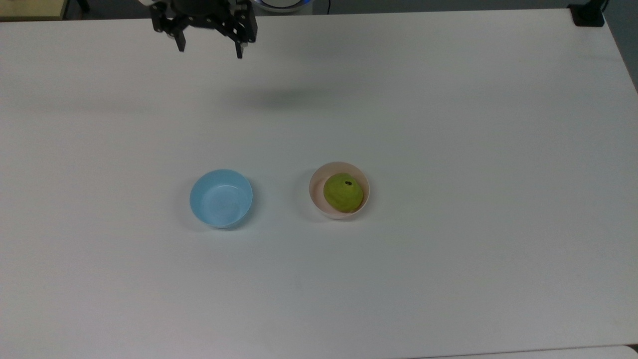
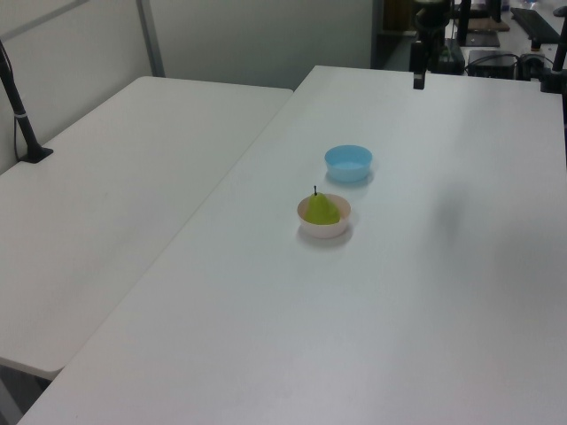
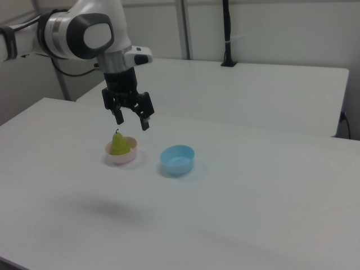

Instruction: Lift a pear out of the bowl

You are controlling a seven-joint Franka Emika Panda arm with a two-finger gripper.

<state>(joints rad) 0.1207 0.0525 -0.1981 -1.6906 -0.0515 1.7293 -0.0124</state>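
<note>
The small yellow-green pear (image 1: 343,192) sitting upright in the pale pink plastic bowl (image 1: 316,195) looks light and slippery-smooth, so the wide-open tool (image 1: 210,51) should probably squeeze its fat belly.

Yellow-green pear (image 1: 343,192) with a dark spot at the stem end (a thin dark stem in the left view). Pale pink bowl (image 1: 316,194), plain, unpatterned. Light blue bowl (image 1: 221,198), likewise plain, a little paler inside. Black hand (image 1: 210,49), black fingers (image 3: 145,125). White arm (image 3: 84,34) with a dark grey round patch at the joint. White tabletop (image 1: 448,149), unmarked, with a soft grey shadow (image 1: 284,97). Second white table (image 2: 115,195) behind. Black post (image 3: 228,34), pale grey wall (image 2: 257,40).
</note>
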